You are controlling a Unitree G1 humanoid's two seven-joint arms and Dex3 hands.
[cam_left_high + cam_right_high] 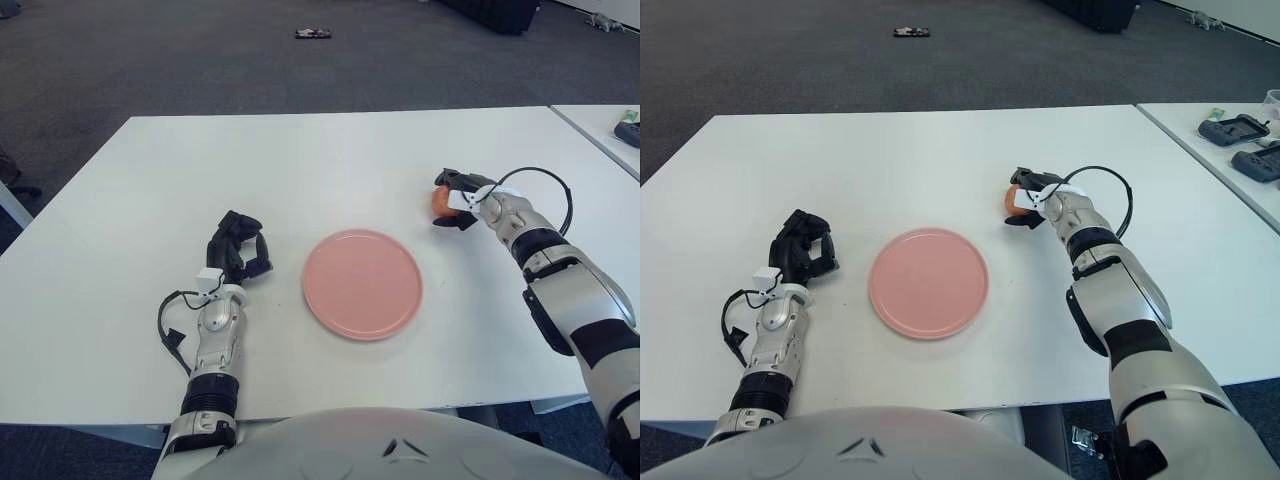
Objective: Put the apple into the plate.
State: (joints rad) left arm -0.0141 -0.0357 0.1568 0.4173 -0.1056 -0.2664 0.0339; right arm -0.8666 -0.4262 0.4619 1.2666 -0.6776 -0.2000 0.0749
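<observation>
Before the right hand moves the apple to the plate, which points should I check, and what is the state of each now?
1. Right hand fingers around the apple: ok, they close on it from above and below.
2. Apple lifted off the table: cannot tell.
3. Plate has nothing on it: ok.
4. Path from apple to plate free of objects: ok.
5. Left hand away from the plate: ok, it shows to the plate's left, apart from it.

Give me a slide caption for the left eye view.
Right hand grips the apple beside the empty pink plate.
</observation>
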